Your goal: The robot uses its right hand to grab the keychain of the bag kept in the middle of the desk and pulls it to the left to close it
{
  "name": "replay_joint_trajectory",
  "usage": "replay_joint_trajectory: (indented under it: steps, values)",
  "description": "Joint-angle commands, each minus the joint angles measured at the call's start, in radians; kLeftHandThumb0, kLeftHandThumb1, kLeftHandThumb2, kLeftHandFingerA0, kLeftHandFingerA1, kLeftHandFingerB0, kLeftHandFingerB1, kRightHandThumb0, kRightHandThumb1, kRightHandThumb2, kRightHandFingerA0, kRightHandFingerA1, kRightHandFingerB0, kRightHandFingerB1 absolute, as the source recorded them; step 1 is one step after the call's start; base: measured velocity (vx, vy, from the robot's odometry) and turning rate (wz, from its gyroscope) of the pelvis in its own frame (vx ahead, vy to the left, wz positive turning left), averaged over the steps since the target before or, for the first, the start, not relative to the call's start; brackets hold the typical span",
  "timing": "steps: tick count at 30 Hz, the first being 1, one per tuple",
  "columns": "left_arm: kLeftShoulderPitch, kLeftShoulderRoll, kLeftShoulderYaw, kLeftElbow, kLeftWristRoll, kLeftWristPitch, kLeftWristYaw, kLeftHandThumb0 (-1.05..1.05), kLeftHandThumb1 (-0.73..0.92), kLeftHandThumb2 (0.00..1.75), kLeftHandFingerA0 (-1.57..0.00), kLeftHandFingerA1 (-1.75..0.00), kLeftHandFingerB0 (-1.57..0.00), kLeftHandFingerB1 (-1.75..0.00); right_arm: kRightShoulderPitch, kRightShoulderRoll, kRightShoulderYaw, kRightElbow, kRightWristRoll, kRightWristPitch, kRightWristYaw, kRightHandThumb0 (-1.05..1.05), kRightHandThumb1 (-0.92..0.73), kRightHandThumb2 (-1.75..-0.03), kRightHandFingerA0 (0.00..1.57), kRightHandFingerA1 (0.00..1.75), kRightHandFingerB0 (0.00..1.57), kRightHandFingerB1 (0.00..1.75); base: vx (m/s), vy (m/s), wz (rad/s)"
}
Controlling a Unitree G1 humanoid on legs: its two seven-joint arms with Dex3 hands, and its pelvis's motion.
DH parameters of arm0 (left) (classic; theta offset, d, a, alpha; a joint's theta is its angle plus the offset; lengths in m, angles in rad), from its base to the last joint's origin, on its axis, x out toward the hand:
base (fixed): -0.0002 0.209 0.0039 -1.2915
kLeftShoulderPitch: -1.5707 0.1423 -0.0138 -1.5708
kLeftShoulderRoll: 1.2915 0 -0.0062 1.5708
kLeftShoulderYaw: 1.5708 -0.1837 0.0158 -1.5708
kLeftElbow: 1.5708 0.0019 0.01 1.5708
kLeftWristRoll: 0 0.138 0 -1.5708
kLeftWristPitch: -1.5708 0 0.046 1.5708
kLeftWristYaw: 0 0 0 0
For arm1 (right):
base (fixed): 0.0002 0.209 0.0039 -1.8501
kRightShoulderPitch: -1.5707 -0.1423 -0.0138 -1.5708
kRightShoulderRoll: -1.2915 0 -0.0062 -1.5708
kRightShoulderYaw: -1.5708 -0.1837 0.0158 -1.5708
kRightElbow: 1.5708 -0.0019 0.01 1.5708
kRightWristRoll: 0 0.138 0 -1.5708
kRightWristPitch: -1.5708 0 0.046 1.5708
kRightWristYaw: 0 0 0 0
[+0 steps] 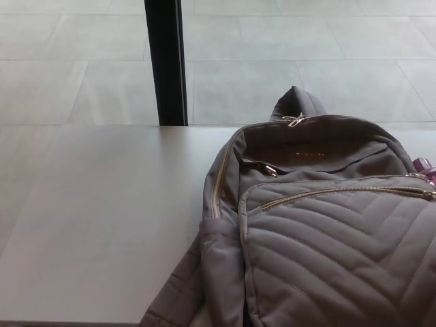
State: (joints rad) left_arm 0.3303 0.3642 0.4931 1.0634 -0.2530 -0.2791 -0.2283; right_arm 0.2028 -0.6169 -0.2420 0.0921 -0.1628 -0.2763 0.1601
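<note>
Bag point(327, 238), grey and quilted, lies on the right side of the pale desk point(102, 218) (partly cut off by the frame), main compartment closed. Its keychain point(295, 120) sits at the right edge. Neither hand is in view.

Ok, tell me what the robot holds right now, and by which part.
Nothing visible: neither hand is in view, and the bag lies untouched on the desk.

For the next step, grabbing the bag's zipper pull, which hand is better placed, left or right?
Right, probably. Neither hand shows yet, but the backpack lies on the robot's right half of the desk, and its front zipper pull sits at the far right edge.
</note>
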Motion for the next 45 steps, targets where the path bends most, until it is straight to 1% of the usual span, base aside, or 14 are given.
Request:
replay_joint_trajectory:
  steps: [1, 4, 5, 6, 7, 8, 16, 23, 24, 25, 26, 27, 37, 45]
  values:
    - [0.012, 0.021, -0.003, -0.010, 0.003, -0.024, -0.008, -0.60, 0.72, 0.62, -0.70, -0.44, -0.57, -0.40, -0.014, 0.049, -0.018, 0.066, -0.026, -0.045, -0.088, -0.05, -0.72, -1.10, 0.75, 1.75, 0.54, 1.74, 0.00, 0.000, 0.00]
    - [0.015, 0.020, -0.006, -0.011, 0.004, -0.029, -0.003, -0.60, 0.72, 0.63, -0.71, -0.44, -0.57, -0.40, -0.029, 0.057, -0.045, 0.075, -0.001, -0.037, -0.091, -0.03, -0.69, -1.13, 0.75, 1.75, 0.54, 1.71, 0.00, 0.000, 0.00]
    - [0.011, 0.021, -0.004, -0.007, 0.000, -0.022, -0.005, -0.61, 0.72, 0.62, -0.71, -0.44, -0.57, -0.40, -0.043, 0.064, -0.055, 0.089, 0.023, -0.046, -0.086, -0.04, -0.68, -1.12, 1.08, 1.68, 0.78, 1.44, 0.00, 0.000, 0.00]
    - [0.007, 0.022, -0.004, 0.000, 0.001, -0.025, -0.004, -0.62, 0.73, 0.62, -0.71, -0.44, -0.57, -0.40, -0.053, 0.067, -0.066, 0.099, 0.043, -0.054, -0.080, -0.02, -0.71, -1.13, 0.73, 1.75, 0.59, 1.69, 0.00, 0.000, 0.00]
    - [-0.001, 0.023, -0.002, 0.009, 0.000, -0.017, 0.000, -0.61, 0.72, 0.63, -0.70, -0.45, -0.56, -0.40, -0.062, 0.069, -0.077, 0.108, 0.045, -0.066, -0.086, -0.06, -0.66, -1.14, 1.05, 1.69, 0.80, 1.47, 0.00, 0.000, 0.00]
    - [0.001, 0.022, -0.001, 0.009, -0.002, -0.022, -0.002, -0.60, 0.73, 0.63, -0.69, -0.45, -0.56, -0.40, -0.070, 0.066, -0.080, 0.117, 0.037, -0.075, -0.090, 0.01, -0.70, -1.17, 0.72, 1.75, 0.62, 1.58, 0.00, 0.000, 0.00]
    - [0.007, 0.027, -0.006, 0.011, 0.004, -0.029, -0.008, -0.60, 0.76, 0.63, -0.72, -0.44, -0.56, -0.40, -0.158, 0.060, -0.112, 0.115, 0.059, -0.025, -0.070, 0.02, -0.67, -1.13, 0.75, 1.75, 0.62, 1.65, 0.00, 0.000, 0.00]
    - [0.006, 0.029, -0.008, 0.021, 0.003, -0.033, -0.011, -0.61, 0.77, 0.64, -0.71, -0.44, -0.55, -0.40, -0.253, 0.059, -0.070, 0.036, 0.072, 0.026, -0.020, 0.04, -0.69, -1.08, 0.80, 1.75, 0.67, 1.57, 0.00, 0.000, 0.00]
    - [0.003, 0.030, -0.011, 0.026, 0.008, -0.034, -0.004, -0.61, 0.77, 0.64, -0.73, -0.44, -0.56, -0.40, -0.293, 0.056, -0.051, 0.022, 0.061, 0.050, -0.016, 0.05, -0.59, -1.16, 1.18, 1.48, 0.91, 1.26, 0.00, 0.000, 0.00]
    - [0.004, 0.028, -0.011, 0.027, 0.005, -0.039, -0.013, -0.61, 0.78, 0.64, -0.73, -0.44, -0.56, -0.40, -0.317, 0.055, -0.043, 0.049, 0.072, -0.012, -0.007, 0.11, -0.58, -1.19, 1.19, 1.45, 0.95, 1.25, 0.00, 0.000, 0.00]
    - [0.004, 0.028, -0.011, 0.028, 0.005, -0.040, -0.013, -0.61, 0.78, 0.64, -0.73, -0.44, -0.56, -0.40, -0.318, 0.055, -0.043, 0.050, 0.072, -0.012, -0.007, 0.11, -0.58, -1.19, 1.19, 1.45, 0.95, 1.25, 0.00, 0.000, 0.00]
    - [-0.001, 0.031, -0.008, 0.039, -0.001, -0.043, -0.028, -0.63, 0.77, 0.64, -0.72, -0.44, -0.54, -0.40, -0.348, 0.049, -0.026, 0.040, 0.064, 0.014, 0.004, -0.05, -0.59, -1.17, 0.90, 1.75, 0.77, 1.55, 0.00, 0.000, 0.00]
    - [0.003, 0.028, -0.006, 0.023, -0.008, -0.041, -0.042, -0.62, 0.79, 0.65, -0.69, -0.45, -0.53, -0.40, -0.333, 0.078, 0.024, -0.038, 0.096, 0.085, 0.058, -0.08, -0.52, -1.19, 0.92, 1.71, 0.83, 1.53, 0.00, 0.000, 0.00]
    - [0.003, 0.030, -0.012, 0.036, -0.001, -0.053, -0.049, -0.63, 0.79, 0.64, -0.72, -0.44, -0.56, -0.40, -0.215, 0.047, 0.012, 0.005, 0.080, -0.006, 0.071, -0.06, -0.57, -1.13, 0.86, 1.75, 0.78, 1.56, 0.00, 0.000, 0.00]
